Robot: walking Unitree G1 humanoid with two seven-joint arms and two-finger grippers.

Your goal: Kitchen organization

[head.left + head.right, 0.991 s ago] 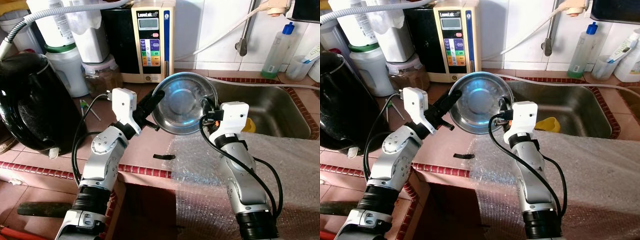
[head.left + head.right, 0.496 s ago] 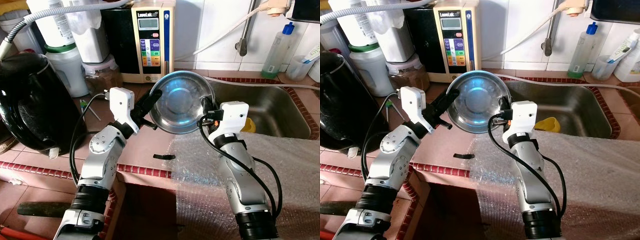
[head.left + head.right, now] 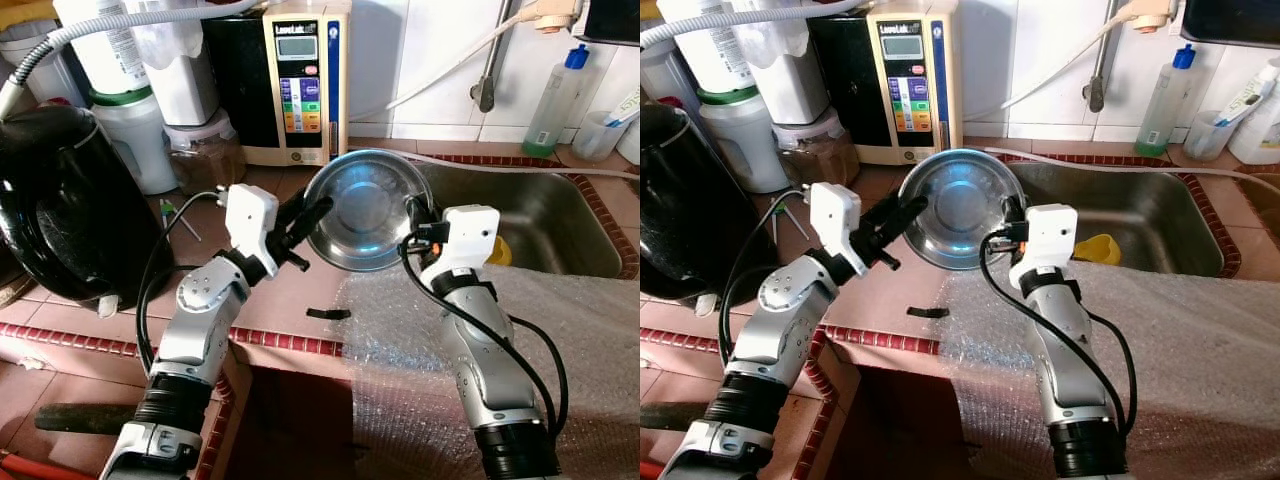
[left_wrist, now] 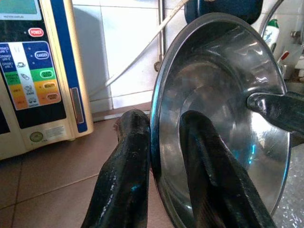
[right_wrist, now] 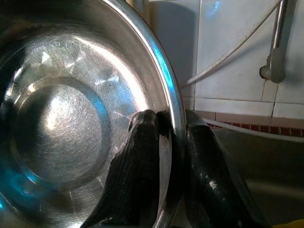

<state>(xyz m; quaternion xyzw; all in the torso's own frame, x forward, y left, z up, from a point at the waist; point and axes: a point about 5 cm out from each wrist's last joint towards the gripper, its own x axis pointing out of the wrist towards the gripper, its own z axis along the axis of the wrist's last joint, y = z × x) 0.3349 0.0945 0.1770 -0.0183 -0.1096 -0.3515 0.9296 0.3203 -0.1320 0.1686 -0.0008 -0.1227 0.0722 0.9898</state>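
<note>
I have the steel bowl (image 3: pixel 368 208) pinched at the right rim by the right gripper, left gripper (image 3: pixel 312 213) open around the left rim, steadying it just beside the sink (image 3: pixel 545 215).

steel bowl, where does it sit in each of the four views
Left eye view: steel bowl at centre, between both grippers.
Right eye view: centre, slightly left, by the sink.
Left wrist view: right half, rim between the left gripper's open fingers.
Right wrist view: left side, rim pinched by the right gripper.
Shared landmark: white hose on the tiled wall.
</note>
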